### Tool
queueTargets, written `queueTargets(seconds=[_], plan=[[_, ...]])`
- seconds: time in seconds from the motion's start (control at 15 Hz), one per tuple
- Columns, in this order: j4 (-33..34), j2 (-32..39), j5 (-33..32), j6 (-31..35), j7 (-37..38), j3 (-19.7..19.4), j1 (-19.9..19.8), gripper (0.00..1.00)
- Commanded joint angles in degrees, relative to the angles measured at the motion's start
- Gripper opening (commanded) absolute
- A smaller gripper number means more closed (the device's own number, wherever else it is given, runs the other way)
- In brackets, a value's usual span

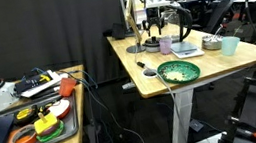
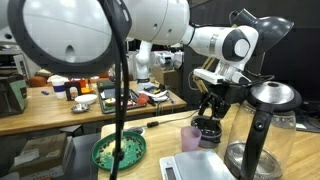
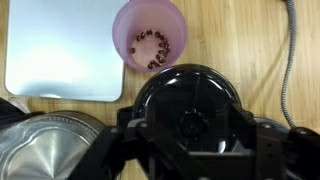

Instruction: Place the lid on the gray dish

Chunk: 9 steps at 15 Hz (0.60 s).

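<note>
Lid [image 3: 188, 112]: centred below your fingers [image 3: 195, 140], round, so no axis to align | fingers: open above it, clear of its rim | gray dish [image 1: 152, 47]: seemingly straight below on the counter [image 3: 250, 40], beside the pink cup [image 3: 155, 40] | next move looks purely vertical.
</note>
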Motion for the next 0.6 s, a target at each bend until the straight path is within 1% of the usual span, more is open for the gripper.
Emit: queueTargets(seconds=[0.0,0.27,0.53], plan=[[1.95,0.04,-0.29,-0.63,0.61,0.03,0.90,1.00],[0.89,-2.33,-1.48,-0.17,2.42,-0.83,4.28,1.00],[-1.41,-3.24,-0.68,1.15,7.43,-0.92,5.84,1.00]])
